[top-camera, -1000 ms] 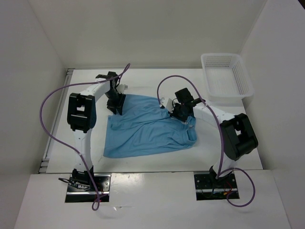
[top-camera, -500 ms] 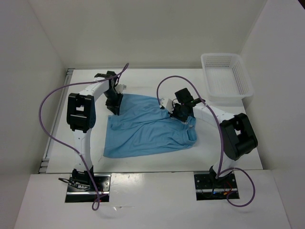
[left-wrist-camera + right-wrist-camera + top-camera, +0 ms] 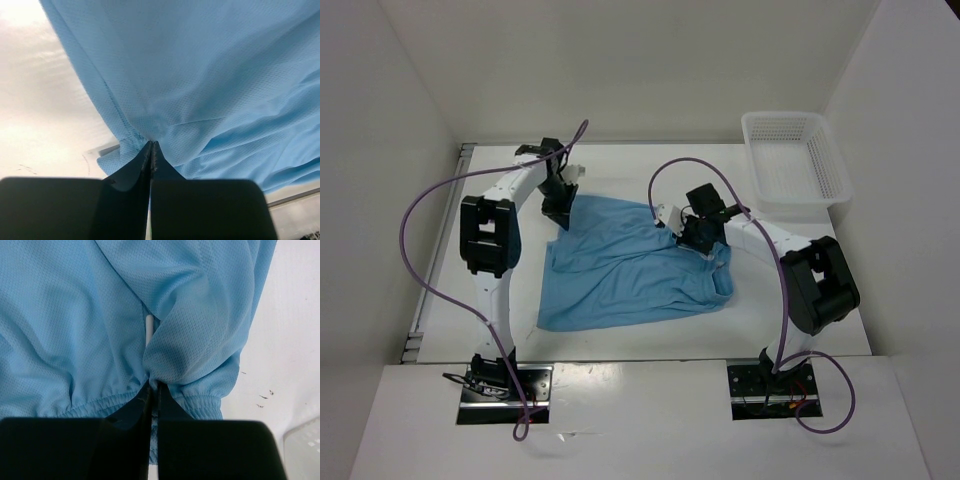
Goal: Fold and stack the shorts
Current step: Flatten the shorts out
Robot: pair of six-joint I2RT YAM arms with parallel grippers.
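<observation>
The light blue shorts lie spread on the white table between the two arms. My left gripper is shut on the far left edge of the shorts; in the left wrist view the shorts stretch away from the closed left gripper. My right gripper is shut on the gathered waistband at the right; in the right wrist view the shorts bunch at the closed right gripper, the waistband beside it.
A white mesh basket stands at the far right corner of the table. White walls close in the table on the left, back and right. Purple cables arc over both arms.
My left gripper has moved a little toward the far side with the shorts' edge, pulling that corner back. The right gripper has barely moved.
</observation>
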